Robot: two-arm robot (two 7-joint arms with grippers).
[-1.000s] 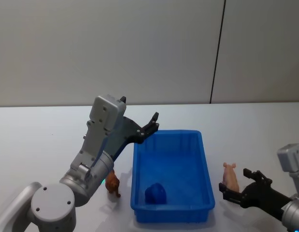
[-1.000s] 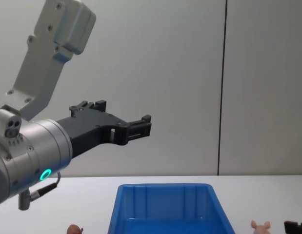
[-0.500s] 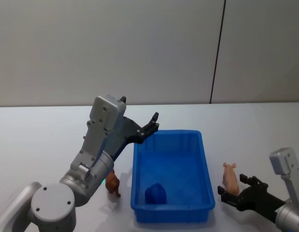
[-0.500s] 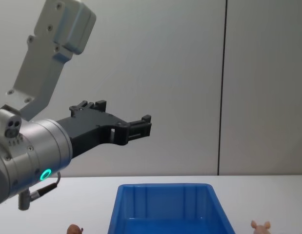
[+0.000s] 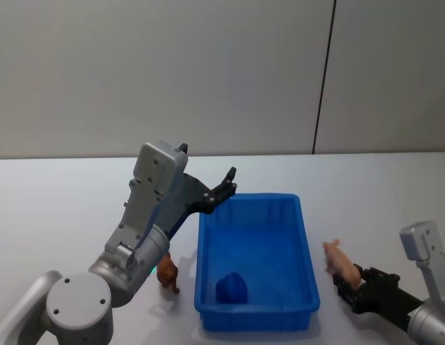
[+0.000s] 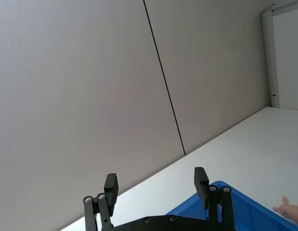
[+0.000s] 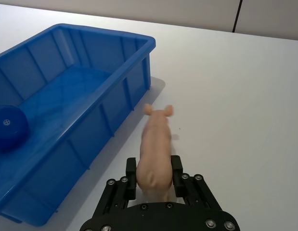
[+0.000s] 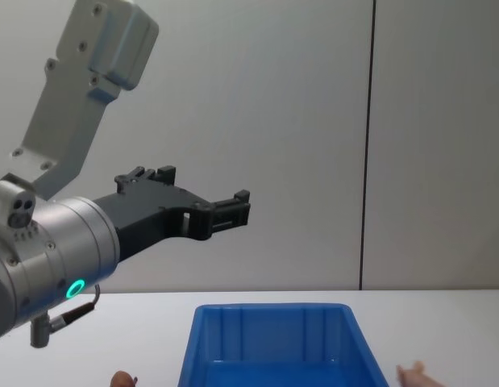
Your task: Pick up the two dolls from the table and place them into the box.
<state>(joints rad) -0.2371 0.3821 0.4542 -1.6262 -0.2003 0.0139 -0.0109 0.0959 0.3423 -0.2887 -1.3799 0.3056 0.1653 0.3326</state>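
- The left gripper [image 5: 228, 181] was seen raised above the far left corner of the box, with its black fingers [image 6: 200, 179] spread wide and nothing held between them.
- The reddish-brown doll [image 5: 167, 273] was found standing on the white table [image 5: 64, 208], below the left arm and well under that gripper, just beside the box's left wall.
- The box [image 5: 258, 195], a bright blue rectangular plastic bin with a thick rim and ribbed inner walls, was placed between the two grippers, its right wall near the right gripper.
- A single dark blue rounded object [image 5: 231, 289] was seen lying inside the box, towards its near end; no doll was contained in it.
- The pale pink doll [image 7: 156, 144], smooth and pig-shaped with small ears, was gripped at its rear end, with its head pointed away from the gripper and its body just beside the box's right wall. Whether it was clear of the table could not be told.
- The right gripper [image 7: 154, 166] was held low beside the box, its black fingers closed narrowly onto the pink doll's flanks.
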